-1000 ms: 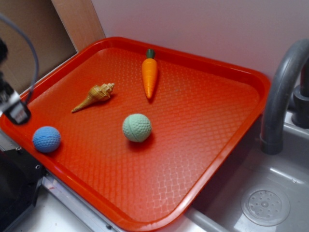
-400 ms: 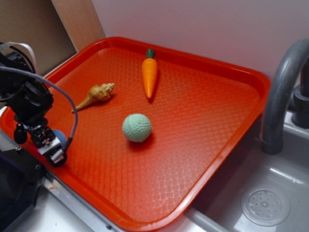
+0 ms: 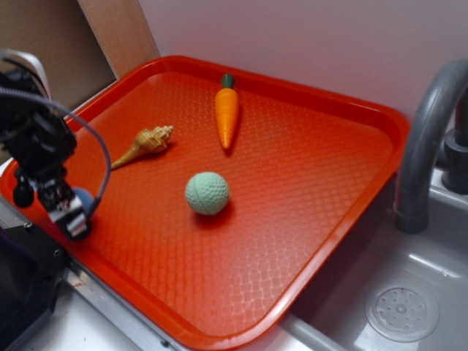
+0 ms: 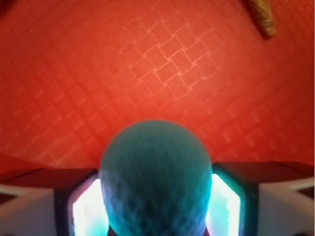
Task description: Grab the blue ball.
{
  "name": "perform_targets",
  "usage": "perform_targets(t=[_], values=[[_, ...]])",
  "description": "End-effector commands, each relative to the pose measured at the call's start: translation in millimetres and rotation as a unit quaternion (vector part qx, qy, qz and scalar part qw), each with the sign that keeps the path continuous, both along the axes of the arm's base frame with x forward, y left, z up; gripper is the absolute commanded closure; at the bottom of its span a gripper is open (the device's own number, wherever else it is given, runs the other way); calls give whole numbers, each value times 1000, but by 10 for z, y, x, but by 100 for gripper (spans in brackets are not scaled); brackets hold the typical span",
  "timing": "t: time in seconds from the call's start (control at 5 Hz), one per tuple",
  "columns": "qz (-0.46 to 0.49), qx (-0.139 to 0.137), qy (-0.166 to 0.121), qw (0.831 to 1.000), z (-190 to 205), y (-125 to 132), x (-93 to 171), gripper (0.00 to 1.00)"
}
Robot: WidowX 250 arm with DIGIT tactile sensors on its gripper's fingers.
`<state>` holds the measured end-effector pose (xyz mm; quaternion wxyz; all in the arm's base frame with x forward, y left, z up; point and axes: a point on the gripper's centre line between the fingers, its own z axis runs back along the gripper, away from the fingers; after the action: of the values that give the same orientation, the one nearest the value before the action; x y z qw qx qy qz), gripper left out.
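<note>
The blue ball (image 3: 83, 198) sits near the front left rim of the red tray (image 3: 314, 190), mostly hidden behind the arm. In the wrist view it (image 4: 155, 182) fills the gap between the two finger pads (image 4: 86, 209), which press against both of its sides. My gripper (image 3: 72, 218) is down at the tray's surface, shut on the ball (image 4: 155, 206).
A pale green dimpled ball (image 3: 208, 193) lies mid-tray. A tan seashell (image 3: 146, 143) and an orange carrot (image 3: 227, 110) lie farther back. A grey faucet (image 3: 428, 139) and a sink with a drain (image 3: 401, 313) are to the right. A wall runs behind the tray.
The arm came in from the left and dropped over the blue ball. Since 0.4 s ago it has shifted slightly left and up, and the ball's visible part has moved with it.
</note>
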<state>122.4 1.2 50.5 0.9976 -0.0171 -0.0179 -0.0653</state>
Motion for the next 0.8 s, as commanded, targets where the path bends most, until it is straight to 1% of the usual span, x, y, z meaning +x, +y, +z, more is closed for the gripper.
perform_targets(t=[0.0,0.2,0.4,0.6], values=[[43,81,-56,994,1041,-111,415,100],[43,50,-67,996,1550,-147,547,100],[81,83,-68,991,2045,-185,630,100],[102,48,-83,990,2364,-315,590,100]])
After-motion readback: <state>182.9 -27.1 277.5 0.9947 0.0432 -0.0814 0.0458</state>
